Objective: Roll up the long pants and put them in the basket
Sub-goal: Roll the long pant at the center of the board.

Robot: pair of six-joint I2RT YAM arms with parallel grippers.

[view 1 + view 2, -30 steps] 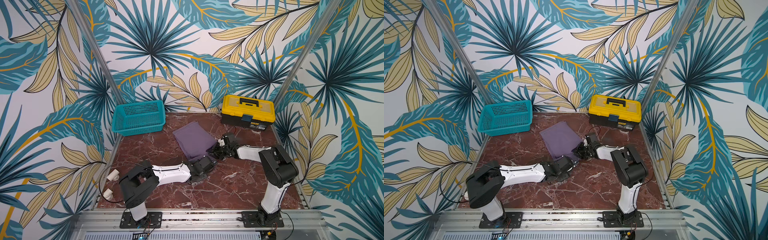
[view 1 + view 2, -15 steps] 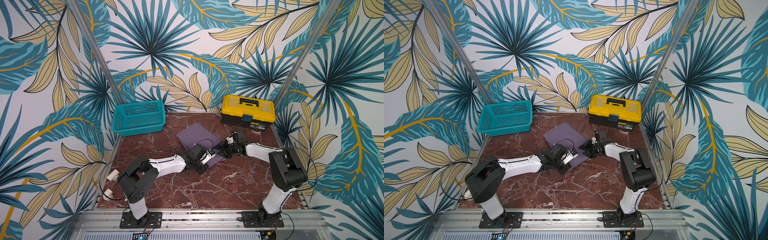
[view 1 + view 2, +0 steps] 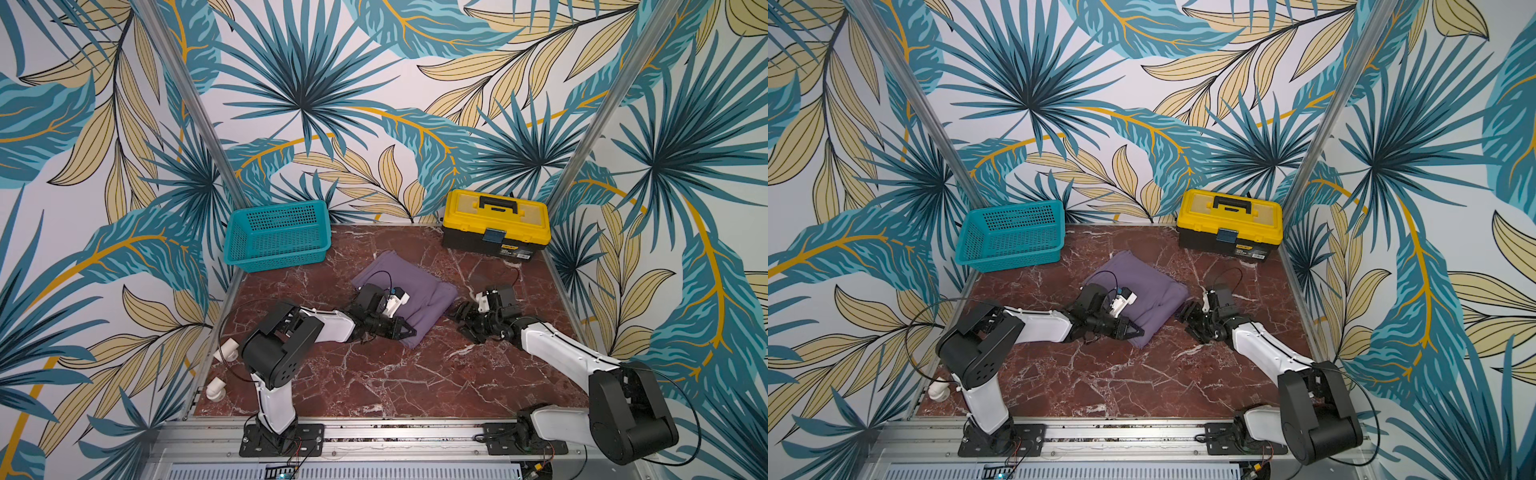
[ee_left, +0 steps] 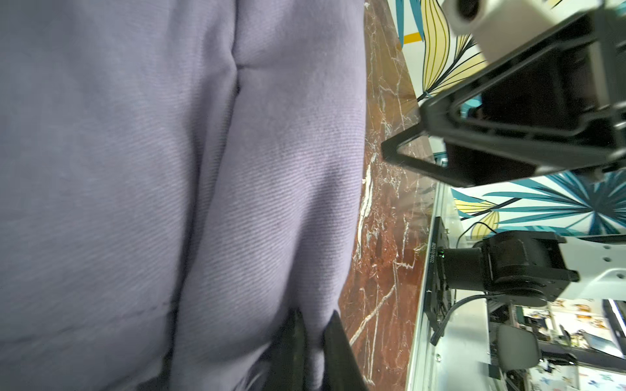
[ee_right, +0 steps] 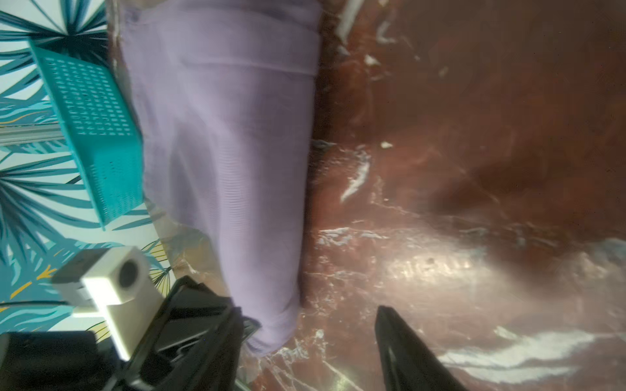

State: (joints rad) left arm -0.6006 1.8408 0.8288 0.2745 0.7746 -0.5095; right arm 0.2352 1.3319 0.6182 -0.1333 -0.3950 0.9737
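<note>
Long pants (image 3: 419, 286) lay folded mid-table, partly rolled. Left gripper (image 3: 407, 332) was clamped on their near edge. Right gripper (image 3: 462, 320) gaped empty just beside them. Risk: a one-sided pull would skew the roll and loosen layers.

Left pincer (image 3: 406, 332) pinched closed, low and level; right pincer (image 3: 462, 319) spread wide.

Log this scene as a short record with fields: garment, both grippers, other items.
garment: long pants, purple, lying in a folded bundle
left gripper: shut on the pants' near edge
right gripper: open, beside the pants, holding nothing
basket: teal, far left
toolbox: yellow, lid closed, far right
</note>
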